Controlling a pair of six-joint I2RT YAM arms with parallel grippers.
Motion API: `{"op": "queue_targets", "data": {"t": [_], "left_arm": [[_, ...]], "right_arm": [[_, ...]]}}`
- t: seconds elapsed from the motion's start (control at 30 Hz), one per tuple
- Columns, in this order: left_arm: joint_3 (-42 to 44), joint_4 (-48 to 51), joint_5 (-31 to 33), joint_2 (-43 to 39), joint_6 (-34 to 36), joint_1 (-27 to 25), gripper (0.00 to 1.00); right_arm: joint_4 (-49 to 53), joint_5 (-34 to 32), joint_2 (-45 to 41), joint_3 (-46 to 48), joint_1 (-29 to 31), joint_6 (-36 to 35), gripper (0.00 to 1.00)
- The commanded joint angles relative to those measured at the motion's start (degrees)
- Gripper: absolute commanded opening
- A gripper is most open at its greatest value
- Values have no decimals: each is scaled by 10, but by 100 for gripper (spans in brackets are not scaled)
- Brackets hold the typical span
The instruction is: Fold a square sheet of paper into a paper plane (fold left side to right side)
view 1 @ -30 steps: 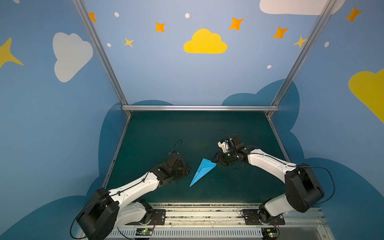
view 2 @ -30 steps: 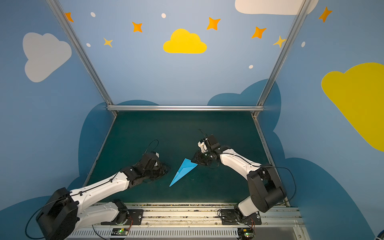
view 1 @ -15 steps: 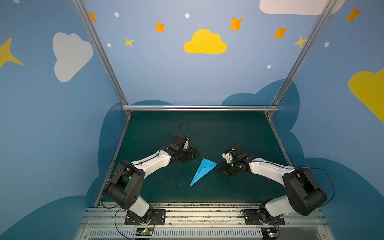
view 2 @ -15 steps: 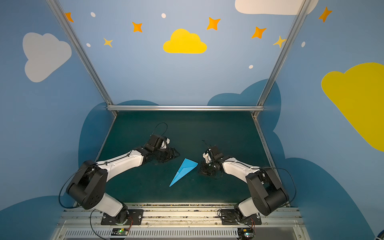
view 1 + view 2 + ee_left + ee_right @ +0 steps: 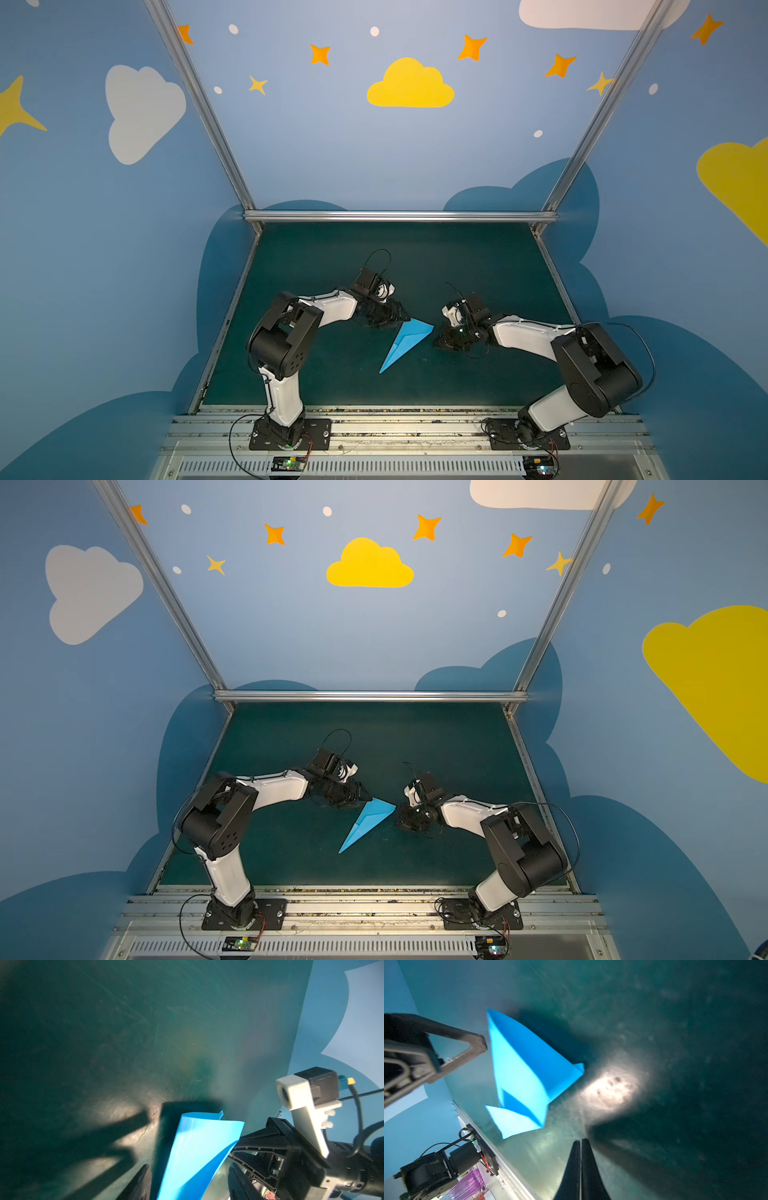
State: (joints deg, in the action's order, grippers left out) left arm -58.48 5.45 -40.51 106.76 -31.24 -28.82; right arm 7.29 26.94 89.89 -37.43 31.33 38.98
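Jaws of the left gripper (image 5: pixel 402 321) stand apart and now straddle the wide tail edge of the paper plane (image 5: pixel 404 345); a second ago that arm lay low beside it. The right gripper (image 5: pixel 580 1159), closed on nothing, has let go and backed off just beside the tail. The plane lies mid-way on the green mat (image 5: pixel 332 257), nose toward the robot, so the left arm probably takes the next fold.

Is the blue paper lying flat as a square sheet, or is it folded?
Folded: the paper plane lies on the green mat as a slim pointed dart, with layered flaps showing.
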Motion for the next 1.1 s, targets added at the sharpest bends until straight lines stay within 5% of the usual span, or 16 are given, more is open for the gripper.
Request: {"op": "queue_targets", "data": {"t": [0.0, 0.23, 0.63, 0.93, 1.07], "left_arm": [[-11, -6, -23, 18, 11, 3, 59], [-2, -53, -74, 53, -15, 3, 56], [23, -99, -114, 28, -35, 1, 31], [22, -106, -79, 18, -55, -21, 4], [31, -64, 16, -43, -53, -23, 4]], "right_arm": [[-21, 5, 16, 9, -1, 5, 0], [-37, 7, 40, 7, -1, 7, 0], [-44, 7, 63, 3, -1, 2, 0], [-36, 12, 52, 0, -2, 0, 0], [-5, 15, 0, 3, -2, -8, 0]]}}
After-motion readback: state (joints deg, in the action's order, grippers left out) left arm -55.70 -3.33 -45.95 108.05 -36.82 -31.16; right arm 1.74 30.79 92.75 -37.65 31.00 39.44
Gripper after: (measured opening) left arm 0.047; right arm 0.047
